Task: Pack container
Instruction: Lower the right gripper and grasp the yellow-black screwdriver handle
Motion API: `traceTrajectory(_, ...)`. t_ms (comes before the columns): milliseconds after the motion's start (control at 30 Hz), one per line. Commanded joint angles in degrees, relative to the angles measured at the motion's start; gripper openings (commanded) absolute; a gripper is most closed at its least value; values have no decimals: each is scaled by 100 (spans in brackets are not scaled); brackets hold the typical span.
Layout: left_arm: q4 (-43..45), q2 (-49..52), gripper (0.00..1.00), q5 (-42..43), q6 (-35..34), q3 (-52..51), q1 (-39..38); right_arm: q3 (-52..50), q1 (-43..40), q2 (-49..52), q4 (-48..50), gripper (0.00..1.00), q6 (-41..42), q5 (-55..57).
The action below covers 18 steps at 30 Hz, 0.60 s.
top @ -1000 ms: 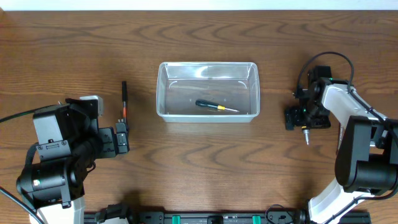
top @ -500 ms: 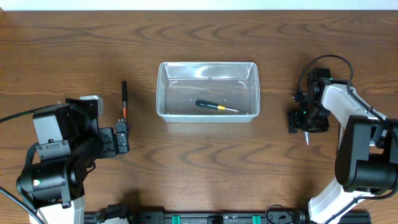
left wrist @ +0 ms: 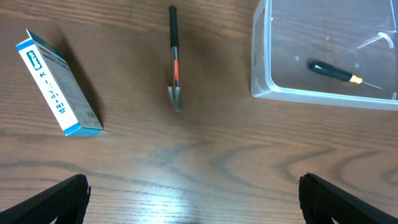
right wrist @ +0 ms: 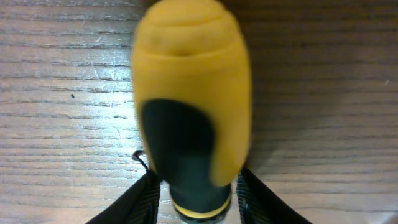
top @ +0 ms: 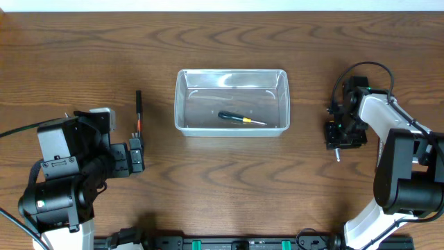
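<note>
although one small screwdriver point(top: 240, 119) already lies on the floor of the container point(top: 232, 71), the overhead view shows more tools outside it, so the packing looks only partly done. the clear tub sits mid-table, open side up, between the two arms where either can reach over its rim. well to its right the right gripper point(top: 340, 137) is down over a yellow-handled screwdriver point(top: 338, 154), whose tip pokes out toward the robot; to its left a slim black tool point(top: 138, 111) lies apart from the tub, with the left gripper point(top: 137, 154) just short of its near end. from the left wrist, the fingertips point(left wrist: 56, 200) show only at the bottom corners, so that hand stands wide and holds nothing, probably parked while the other arm works; ahead lie the slim tool, a blue-and-white box point(left wrist: 59, 84) off to one side, and a corner of the container with the small screwdriver inside. from the right wrist, the yellow and black handle fills the frame, and the two fingers point(right wrist: 144, 196) flank its narrow collar end, a sensible place to pinch. they stand narrow and hard beside it, but i cannot tell whether they are pressing on it.
</note>
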Motion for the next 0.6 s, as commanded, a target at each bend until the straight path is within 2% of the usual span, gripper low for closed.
traceTrajectory(0,-20,-11,98,-28,37,111,-17,-225,-26,358,96,34,22,131)
traceTrajectory(133,-20,-11,98,-28,37,111,-17,-225,-26,358,162,26,22,131)
traceTrajectory(467,-33,-11,98,-28,37,111,-17,-225,-26,358,557,22,20,131)
traceTrajectory(567,-61,-11,98,-28,37,111,-17,-225,-24,358,699,18,20,131)
